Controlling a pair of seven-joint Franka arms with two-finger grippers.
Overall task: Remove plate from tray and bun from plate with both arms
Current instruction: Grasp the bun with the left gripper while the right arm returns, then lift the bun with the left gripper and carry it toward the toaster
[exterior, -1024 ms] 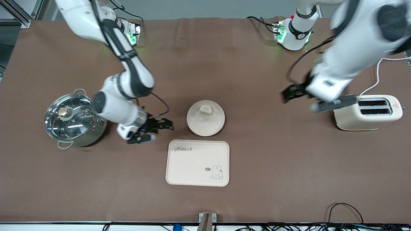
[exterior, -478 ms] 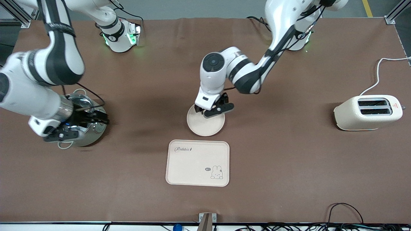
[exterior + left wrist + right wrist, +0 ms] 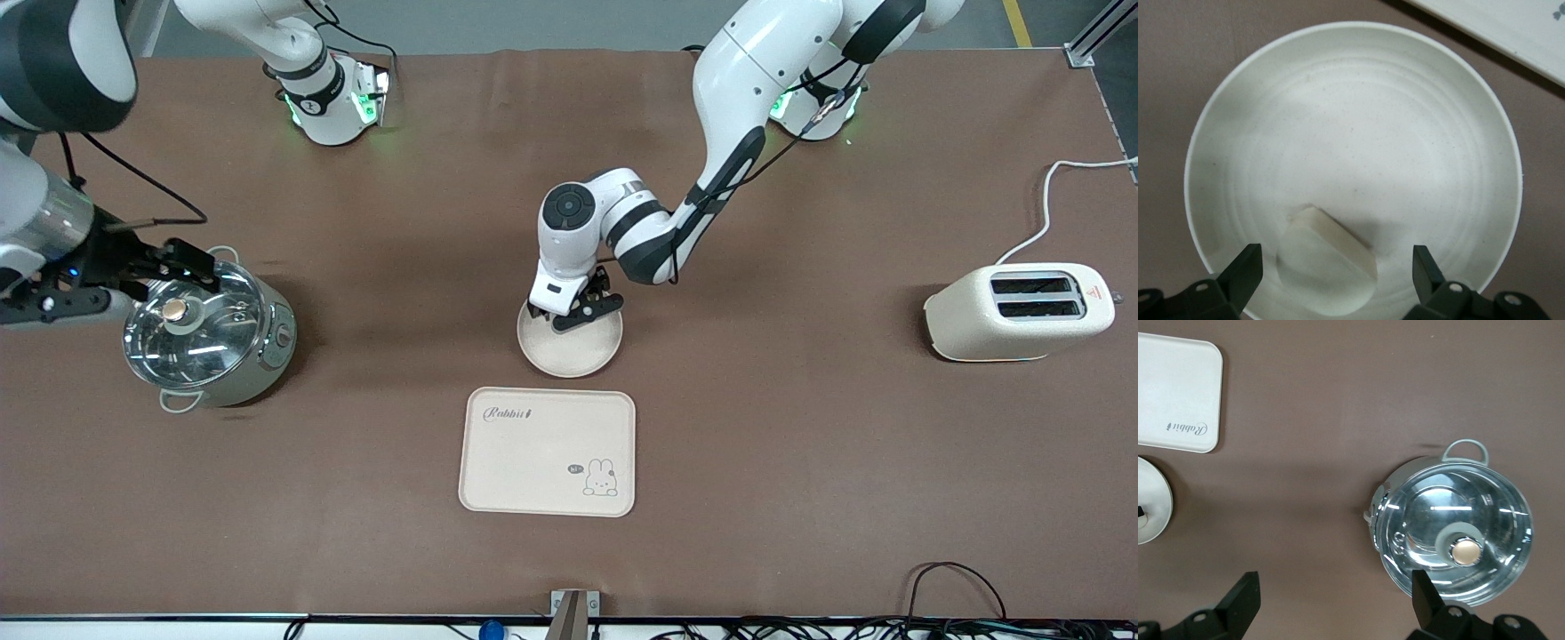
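Note:
The round cream plate (image 3: 573, 351) lies at the table's middle, farther from the front camera than the rabbit tray. My left gripper (image 3: 573, 308) is low over the plate's farther edge and hides the bun in the front view. In the left wrist view the plate (image 3: 1371, 127) fills the frame. The pale half-moon bun (image 3: 1328, 267) lies on it between the open fingers of my left gripper (image 3: 1336, 265), with a gap on each side. My right gripper (image 3: 189, 264) is open and empty, up over the steel pot's edge; in its wrist view (image 3: 1335, 595) it has the pot below one finger.
The cream rabbit tray (image 3: 547, 452) lies nearer to the front camera than the plate; it also shows in both wrist views (image 3: 1511, 27) (image 3: 1175, 393). A lidded steel pot (image 3: 206, 333) (image 3: 1458, 533) stands toward the right arm's end. A cream toaster (image 3: 1018, 311) stands toward the left arm's end.
My left arm swung from over the toaster to the plate and came down around the bun. My right arm drew back from beside the plate to over the pot and rose.

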